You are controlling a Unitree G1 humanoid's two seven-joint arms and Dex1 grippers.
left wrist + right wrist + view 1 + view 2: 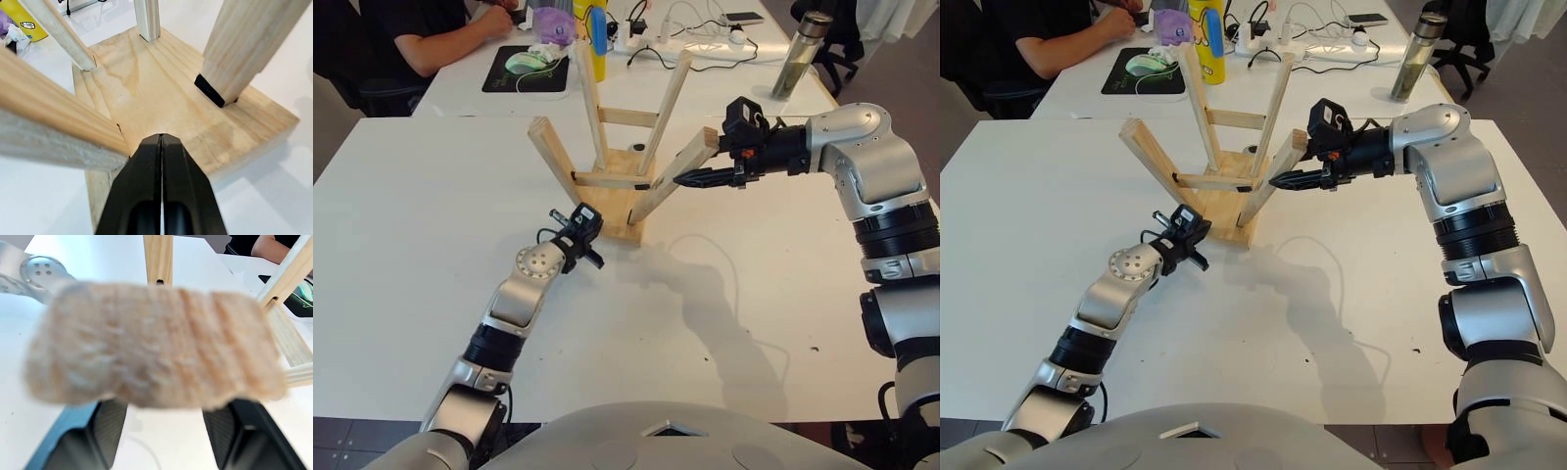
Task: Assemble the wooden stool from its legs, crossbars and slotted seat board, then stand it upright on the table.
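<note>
stool (617,182) pale bare wood, upside down mid-desk (421,255), seat board (161,98) flat, four legs splayed upward, crossbars fitted | left hand (161,139) fingers pressed together, empty, tip at seat board edge | right hand (688,179) fingers spread apart at the near right leg (156,342), contact unclear

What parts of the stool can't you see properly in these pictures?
Right wrist view: the leg end is blurred, too close to the camera.
Eye views: the seat board hides its own downward face, which is turned to the table.
Left wrist view: the shut left gripper covers the board's near edge.
Eye views: the yellow bottle is cut off by the upper edge.
</note>
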